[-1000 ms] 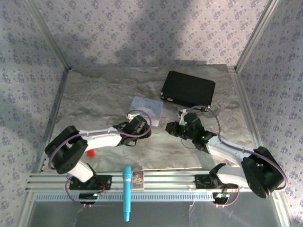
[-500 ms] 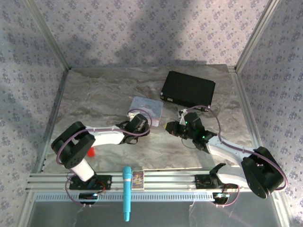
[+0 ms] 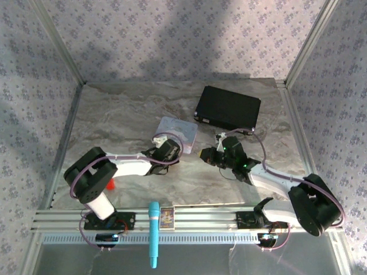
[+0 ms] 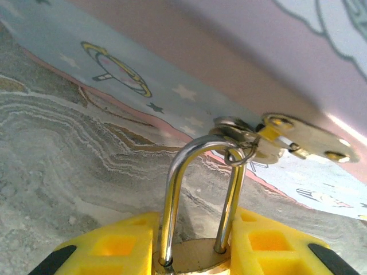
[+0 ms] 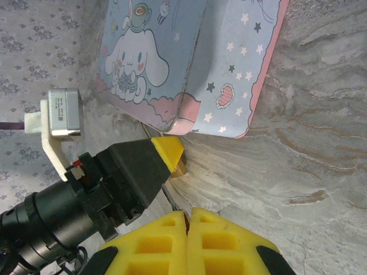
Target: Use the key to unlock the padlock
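Left jaws clamp the padlock (image 4: 195, 260) by its brass body; right jaws are pressed fully together.

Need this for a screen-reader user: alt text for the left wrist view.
A brass padlock, shackle upright, sits between two yellow fingertips. The shackle hooks through the clasp ring of a pastel tin on a marbled table.

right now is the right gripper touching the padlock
apart: the right wrist view shows bare tabletop between the shut right gripper and the padlock
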{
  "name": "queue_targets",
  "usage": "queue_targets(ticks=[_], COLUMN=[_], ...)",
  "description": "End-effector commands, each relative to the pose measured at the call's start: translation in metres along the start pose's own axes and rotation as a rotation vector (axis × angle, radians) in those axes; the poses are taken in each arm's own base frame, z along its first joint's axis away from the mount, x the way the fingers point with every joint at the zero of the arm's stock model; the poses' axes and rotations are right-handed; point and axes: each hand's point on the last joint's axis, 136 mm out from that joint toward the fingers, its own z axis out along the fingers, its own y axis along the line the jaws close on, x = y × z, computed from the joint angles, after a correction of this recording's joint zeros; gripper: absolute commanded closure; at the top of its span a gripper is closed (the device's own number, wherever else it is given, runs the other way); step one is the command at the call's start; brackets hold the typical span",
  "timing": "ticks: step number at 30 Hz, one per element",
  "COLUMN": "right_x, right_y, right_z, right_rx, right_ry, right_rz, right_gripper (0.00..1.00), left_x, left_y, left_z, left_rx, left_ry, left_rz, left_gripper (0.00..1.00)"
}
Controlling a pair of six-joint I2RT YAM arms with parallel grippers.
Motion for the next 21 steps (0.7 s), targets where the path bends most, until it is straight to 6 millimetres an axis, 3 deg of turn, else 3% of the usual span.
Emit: queue_targets(ticks=[1,5,10,14,21], right_x=[0.007,0.018,0.026,0.034,0.038], right_y=[-0.007,-0.019,-0.019,-0.016,-0.031], right_z=[0.007,0.019,0.030,0.039,0.042], right_rx=[-0.012,-0.012,-0.033,-0.038,-0.022], right_ry=[0.011,0.024,0.034,0.062,-0.012], right_rz=[0.057,0.129,0.136,0.107,0.104], right_gripper=[1.00,1.00,1.00,1.00,1.00], left_x=[0.016,0.018,0.015,0.014,0.020], left_y=[-0.022,-0.034,-0.050,-0.048,-0.052], left_z=[-0.006,-0.007,-0.011,-0.011,0.000], left_rx=[0.120,0.194,0.229,0.208,0.210], left_ry=[0.077,0.108,0.140,0.159,0.194], left_rz=[-0.138,-0.291,-0.349,-0.420,-0.546], left_gripper=[0.81,0.85,0.87,0.87,0.86])
